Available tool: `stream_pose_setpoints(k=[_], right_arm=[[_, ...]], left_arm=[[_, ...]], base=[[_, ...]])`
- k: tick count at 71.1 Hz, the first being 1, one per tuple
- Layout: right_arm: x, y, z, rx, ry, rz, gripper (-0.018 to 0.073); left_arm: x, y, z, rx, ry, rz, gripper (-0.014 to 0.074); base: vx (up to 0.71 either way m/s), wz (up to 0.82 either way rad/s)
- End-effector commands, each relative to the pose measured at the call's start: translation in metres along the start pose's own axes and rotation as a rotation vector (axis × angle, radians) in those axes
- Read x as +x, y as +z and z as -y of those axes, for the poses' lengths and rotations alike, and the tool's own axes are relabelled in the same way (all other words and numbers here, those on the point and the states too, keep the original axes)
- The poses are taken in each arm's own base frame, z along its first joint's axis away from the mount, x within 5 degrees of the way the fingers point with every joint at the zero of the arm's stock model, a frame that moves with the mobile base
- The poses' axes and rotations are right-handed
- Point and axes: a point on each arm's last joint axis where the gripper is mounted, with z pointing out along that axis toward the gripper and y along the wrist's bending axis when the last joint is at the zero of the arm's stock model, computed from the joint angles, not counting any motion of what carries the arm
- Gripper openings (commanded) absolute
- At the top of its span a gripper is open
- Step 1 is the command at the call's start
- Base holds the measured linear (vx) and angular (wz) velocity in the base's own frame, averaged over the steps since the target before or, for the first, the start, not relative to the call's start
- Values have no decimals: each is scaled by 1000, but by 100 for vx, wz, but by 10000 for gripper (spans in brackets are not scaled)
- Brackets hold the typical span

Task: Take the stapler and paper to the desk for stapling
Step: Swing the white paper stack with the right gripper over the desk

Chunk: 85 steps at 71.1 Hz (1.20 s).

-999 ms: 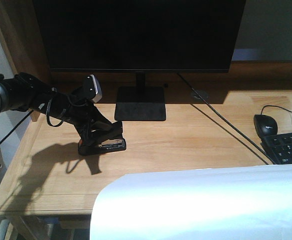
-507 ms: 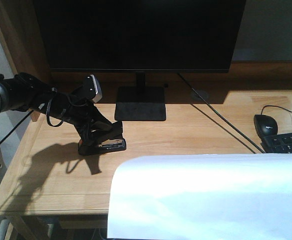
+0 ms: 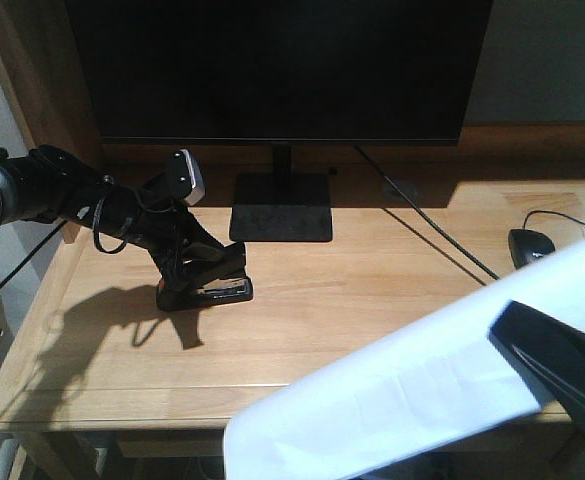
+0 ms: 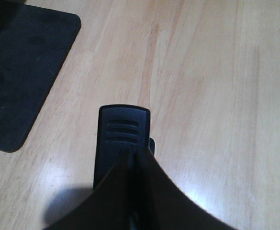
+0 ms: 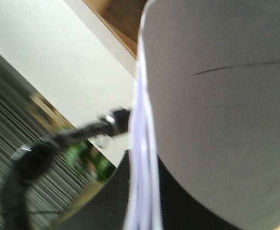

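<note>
Where the light fell hardest, we found the worktop to be pale wood with visible grain, plank seams and a rounded front rim. The shadow of the left arm was thrown sharply across its left half. A large dark monitor stood at the back on a flat black base. A thin cable ran diagonally from behind the base towards the front right. A black mouse lay near the right edge. A wooden side panel closed the room on the left, and a plain grey wall showed behind the monitor at upper right.

The stapler appeared to rest on the worktop left of centre, just forward and left of the monitor base. The left gripper was closed on it from above, and the wrist view showed the fingers drawn together over its ribbed black end.

The paper was held tilted over the front right of the worktop, overhanging the front rim. We could not tell whether it touched the wood. The right gripper was clamped on its right portion, with one dark finger lying across the top sheet.
</note>
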Motion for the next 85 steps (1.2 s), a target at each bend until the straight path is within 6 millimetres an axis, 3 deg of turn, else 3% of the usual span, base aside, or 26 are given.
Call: stream_pose_setpoints(k=[1,18,47,71,85], right_arm=[[-16,18,2,23,-15,-64,-6],[-34,68,31,55,-26,-344,-6],[-69,150,70,-119,17,-631,-6],[-45,221,77,-281,15,-820,-4],[-42,237,92,-257,23,-820,-2]], left_arm=[[-29,-22,-1,-46,18,76,-8],[-29,-22,-1,-46,18,76,-7],[-29,-22,-1,-46,18,76,-6],[-29,-22,-1,-46,18,76,-6],[-29,-22,-1,-46,18,76,-6]], base=[[0,0],[0,0],[0,0],[0,0],[0,0]])
